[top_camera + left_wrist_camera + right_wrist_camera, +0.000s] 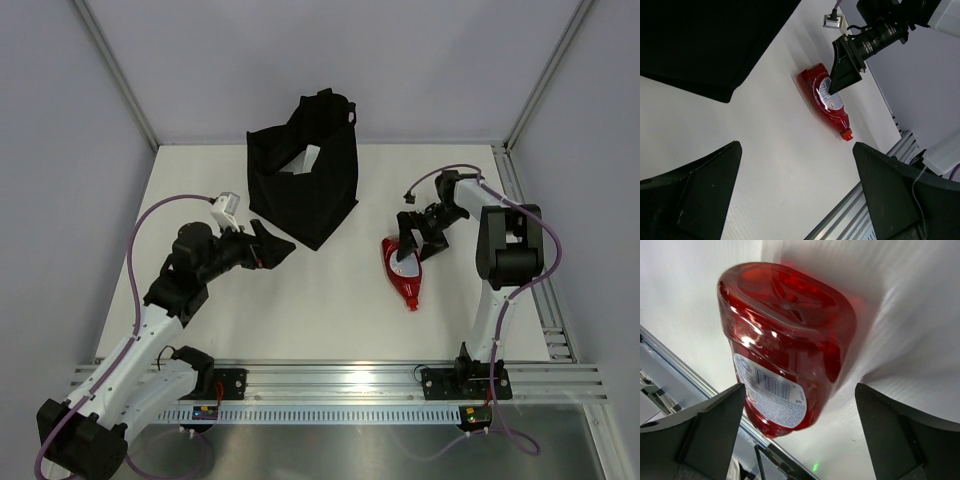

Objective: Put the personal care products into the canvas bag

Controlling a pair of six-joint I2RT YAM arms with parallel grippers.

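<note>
Well, at this moment your right arm rose from its base at the lower right of the overhead view, bent at the elbow near the right edge, and folded its wrist back toward the left. That put the right gripper (417, 245) low over the red bottle (403, 275). Its wrist camera showed both fingers (705, 432) spread wide, one at each lower corner of the frame. The bottle's wide end sat between them, and bare table showed between it and the right-hand finger. On the other side I could not tell whether the finger touched it. You had no grip on the bottle.

Your left arm leaned up and to the right from the lower left. Its left gripper (283, 245) pointed right, toward the lower corner of the black canvas bag (305, 185), close to it. Those jaws were also fully apart and held nothing.

The bottle lay on its side on the white table (330, 320), right of centre and well apart from the bag. It was translucent red. Its broad base pointed toward the top of the overhead frame and its narrow red cap toward the bottom. A white label with a barcode faced upward. The bag stood upright at the upper centre, mouth open.
</note>
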